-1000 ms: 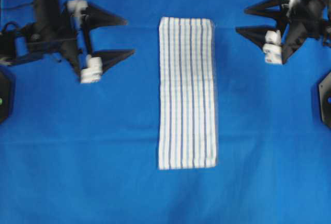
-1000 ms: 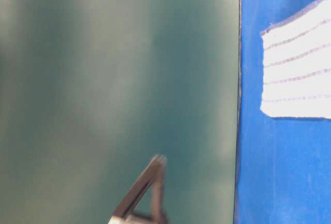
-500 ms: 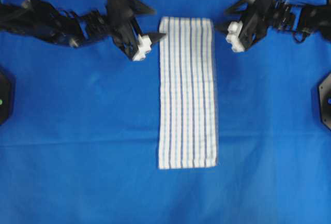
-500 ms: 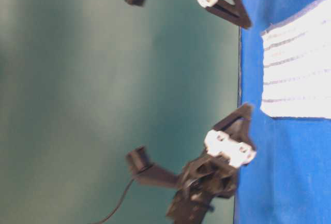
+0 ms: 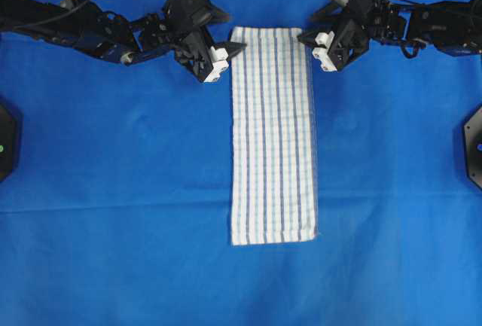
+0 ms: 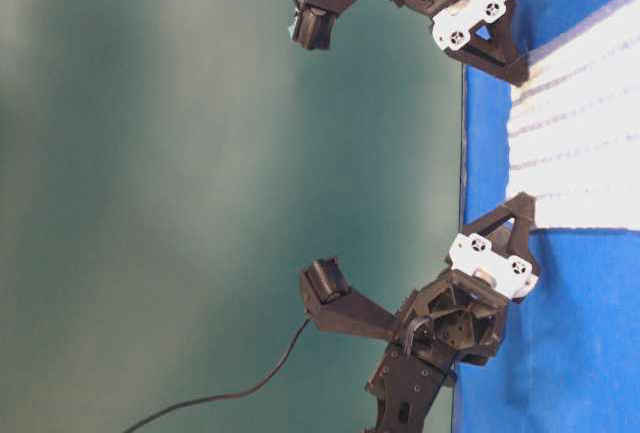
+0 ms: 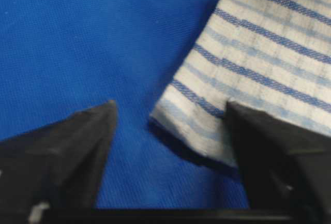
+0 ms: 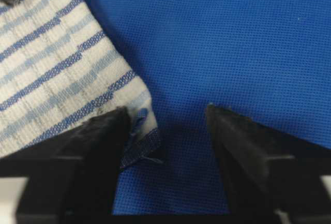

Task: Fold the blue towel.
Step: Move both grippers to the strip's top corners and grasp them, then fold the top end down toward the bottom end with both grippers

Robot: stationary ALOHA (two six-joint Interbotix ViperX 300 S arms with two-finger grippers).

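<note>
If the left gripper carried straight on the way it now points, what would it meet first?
Most likely the blue towel: its near corner lies between the open fingers of the left gripper, one fingertip already over the cloth. Whether the table cover comes first is unclear, as height is hard to judge.

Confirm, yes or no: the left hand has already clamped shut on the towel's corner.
No. In the left wrist view, the left hand stands open, the blue towel corner lying between its fingers.

This looks like a robotics lab bench set up for recording. A plain bright-blue sheet (image 5: pixel 113 251) covers the whole tabletop, two black robot arms (image 5: pixel 90 28) with trailing cables (image 6: pixel 230 393) reach in from either side, and a bare grey-green wall (image 6: pixel 150 153) stands behind.
</note>
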